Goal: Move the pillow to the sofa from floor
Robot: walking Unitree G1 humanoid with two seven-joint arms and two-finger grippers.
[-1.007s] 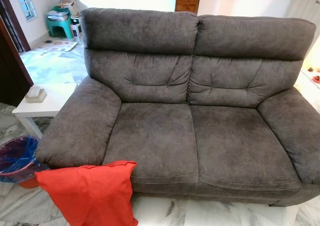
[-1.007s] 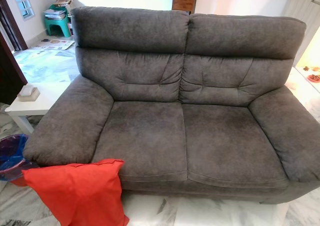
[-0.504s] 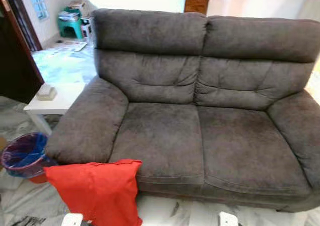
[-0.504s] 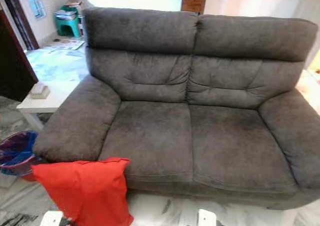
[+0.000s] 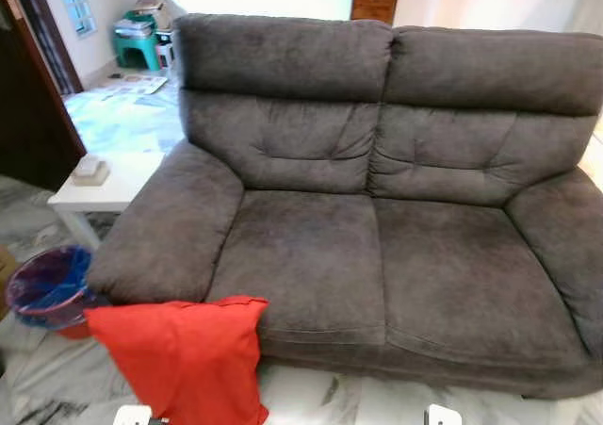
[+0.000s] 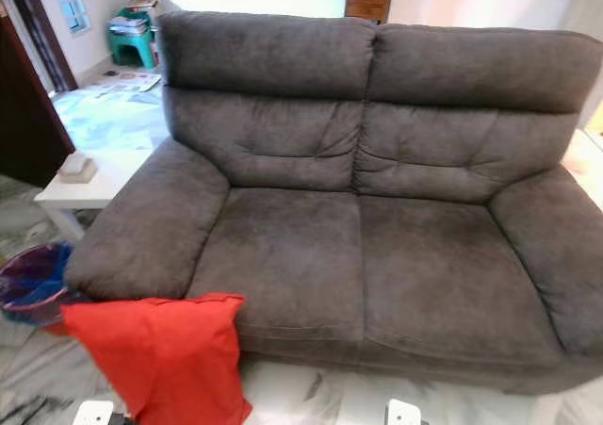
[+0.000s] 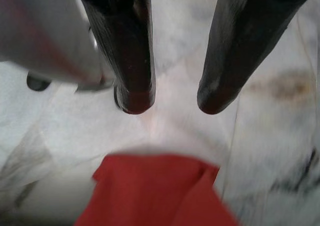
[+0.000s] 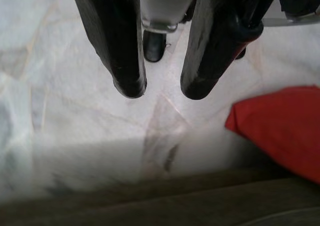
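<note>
Below, on the marble floor: red pillow, upright and leaning against the front of the grey sofa, at the corner under the sofa's left armrest. Top edge of pillow level with the front edge of the left seat cushion, touching it. Both seat cushions bare.

Left of sofa: low white tabletop carrying a small beige box; nearer, beside the armrest, a round bin lined with a blue bag, just beside the pillow's left corner. Farther back: papers on the floor, green stool stacked with items, wooden cabinet behind the backrest.

Left wrist view: left claw with fingers parted by a moderate gap, nothing between them, hanging above the floor; pillow's red corner just ahead of the tips, apart from them.

Right wrist view: right claw likewise parted and empty, above bare marble; pillow edge off to one side, dark sofa base along the frame edge.
</note>
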